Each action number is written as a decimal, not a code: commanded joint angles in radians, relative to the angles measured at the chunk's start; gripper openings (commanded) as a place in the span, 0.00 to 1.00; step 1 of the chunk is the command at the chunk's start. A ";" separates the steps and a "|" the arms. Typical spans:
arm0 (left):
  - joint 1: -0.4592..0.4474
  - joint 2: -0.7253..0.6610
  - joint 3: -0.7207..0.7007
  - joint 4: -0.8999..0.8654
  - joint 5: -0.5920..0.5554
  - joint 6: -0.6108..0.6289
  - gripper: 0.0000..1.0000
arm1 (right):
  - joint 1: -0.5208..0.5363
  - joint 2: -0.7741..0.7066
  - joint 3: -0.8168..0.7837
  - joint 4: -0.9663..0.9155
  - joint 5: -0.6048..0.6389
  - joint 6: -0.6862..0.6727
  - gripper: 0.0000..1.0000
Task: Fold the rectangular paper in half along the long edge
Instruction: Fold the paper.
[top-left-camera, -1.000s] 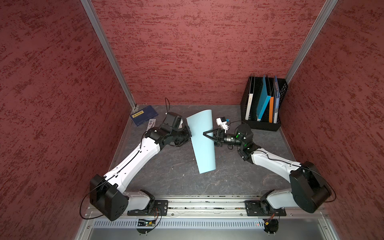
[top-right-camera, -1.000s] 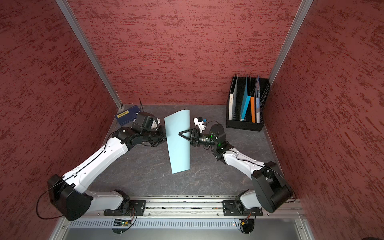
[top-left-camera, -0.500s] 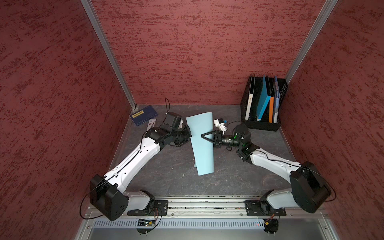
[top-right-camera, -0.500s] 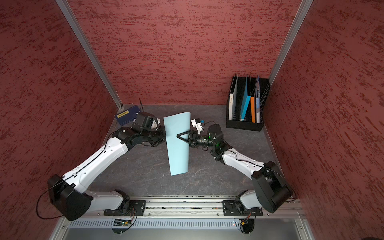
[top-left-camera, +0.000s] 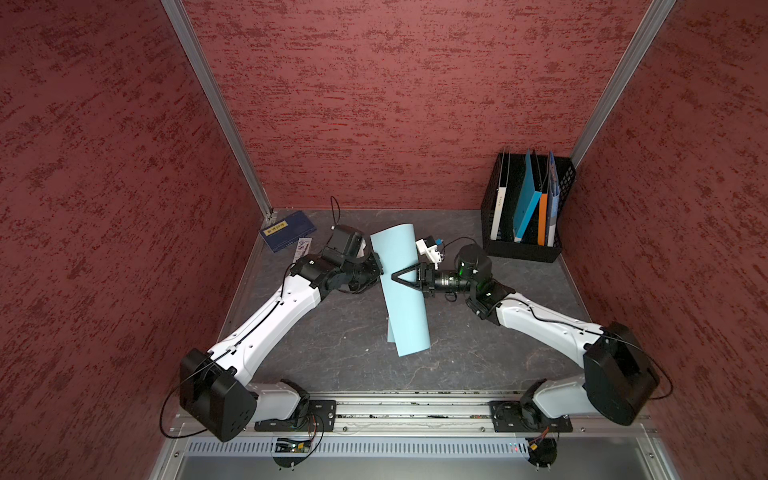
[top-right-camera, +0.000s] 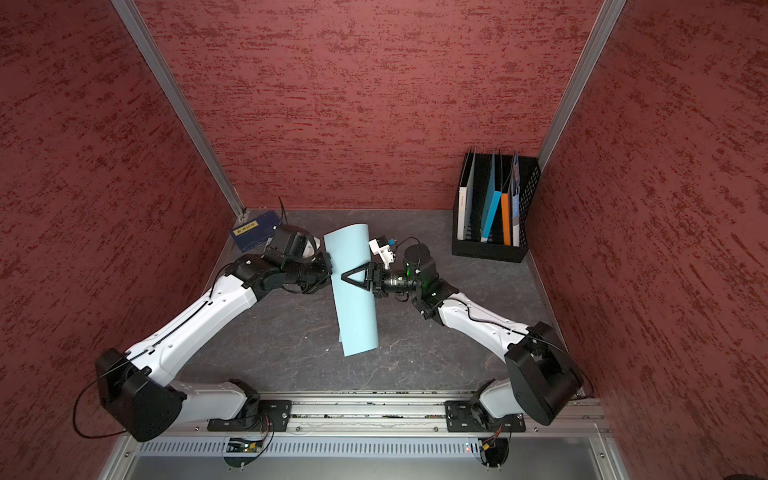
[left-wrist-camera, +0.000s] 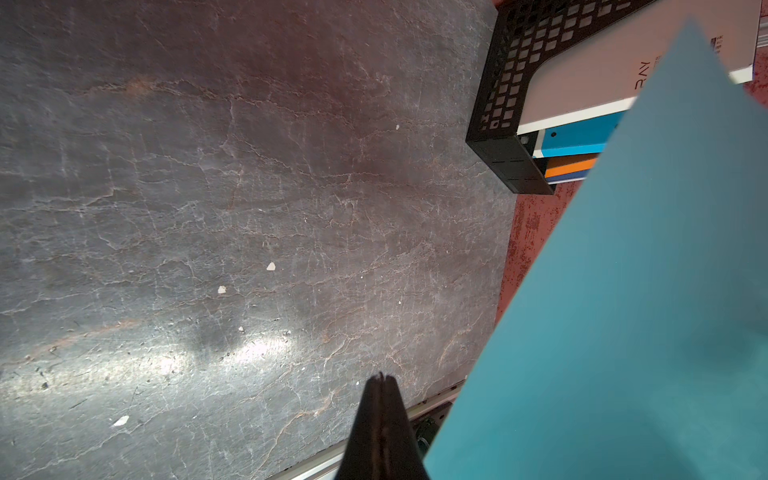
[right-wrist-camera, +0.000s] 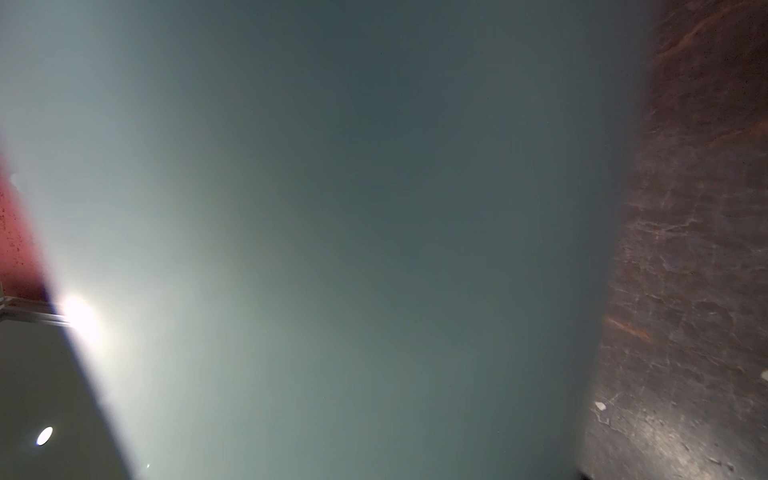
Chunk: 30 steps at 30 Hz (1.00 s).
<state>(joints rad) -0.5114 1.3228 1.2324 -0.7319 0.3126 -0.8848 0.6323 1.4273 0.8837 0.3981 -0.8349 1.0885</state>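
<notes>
Where the two arms met over the dark tabletop (top-left-camera: 332, 332), the rectangular paper (top-left-camera: 401, 299) lay between their tips, bowed over on itself into a long, loose curl. In both top views one layer's edge peeked out from under the other at the end nearer the arm bases. The left gripper (top-left-camera: 378, 266) sat against the sheet's long edge on its own side. Its wrist camera showed the fingers (left-wrist-camera: 380, 415) pressed together with nothing seen between them, and the sheet rising just beside them. From the opposite side the right gripper (top-left-camera: 395, 277) reached across the top of the curl, its tip close to the far long edge and nearly facing the left gripper's tip. Its jaws stood partly open, but whether they held the sheet I could not tell, because its wrist camera showed only blurred blue up close. A black file rack (top-left-camera: 523, 249) stood well behind the right gripper, and a navy booklet (top-left-camera: 286, 230) behind the left.
</notes>
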 joint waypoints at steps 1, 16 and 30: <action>0.001 0.009 -0.010 0.031 0.007 0.014 0.00 | 0.006 0.012 0.014 -0.041 -0.018 -0.038 0.69; -0.001 0.022 -0.022 0.060 0.016 0.013 0.00 | 0.012 0.001 0.021 0.041 -0.075 0.045 0.58; 0.034 -0.054 -0.054 0.224 0.039 0.028 0.05 | 0.010 -0.020 0.042 0.120 -0.112 0.142 0.53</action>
<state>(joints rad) -0.4866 1.3006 1.1633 -0.5625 0.3393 -0.8818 0.6388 1.4288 0.8906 0.4763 -0.9230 1.2133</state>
